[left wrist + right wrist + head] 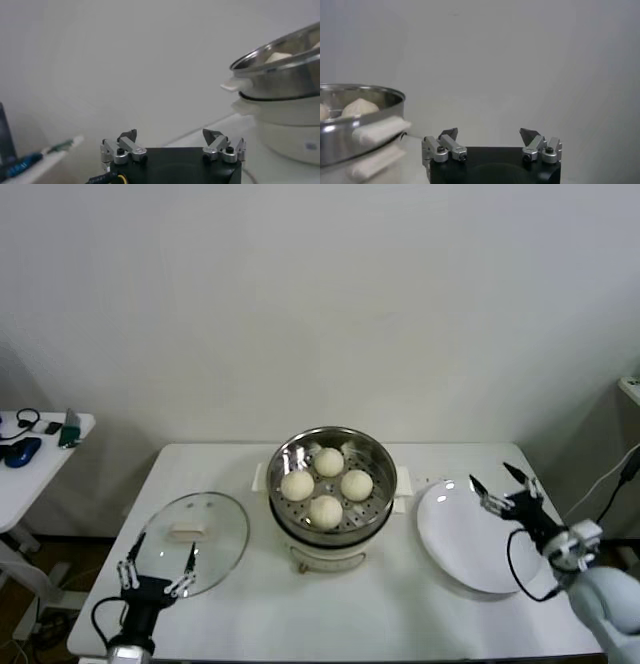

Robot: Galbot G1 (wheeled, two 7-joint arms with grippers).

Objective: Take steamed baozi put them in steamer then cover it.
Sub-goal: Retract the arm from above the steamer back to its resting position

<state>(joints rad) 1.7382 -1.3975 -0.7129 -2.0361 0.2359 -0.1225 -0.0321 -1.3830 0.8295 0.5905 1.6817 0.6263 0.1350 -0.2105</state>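
Note:
Several off-white steamed baozi (327, 486) lie on the perforated tray inside the shiny steamer (283, 461) at the table's middle. The steamer (280, 80) also shows in the left wrist view, and in the right wrist view the steamer (350, 135) has a baozi (361, 106) peeking over its rim. The glass cover (225, 536) with its cream handle lies flat on the table left of the steamer. My left gripper (159, 555) is open at the cover's near edge with nothing between its fingers. Over the white plate, my right gripper (497, 480) stands open and empty.
A flat white plate (450, 534) lies right of the steamer. A small white side table (40, 459) with dark items stands at the far left. A white wall runs behind the table.

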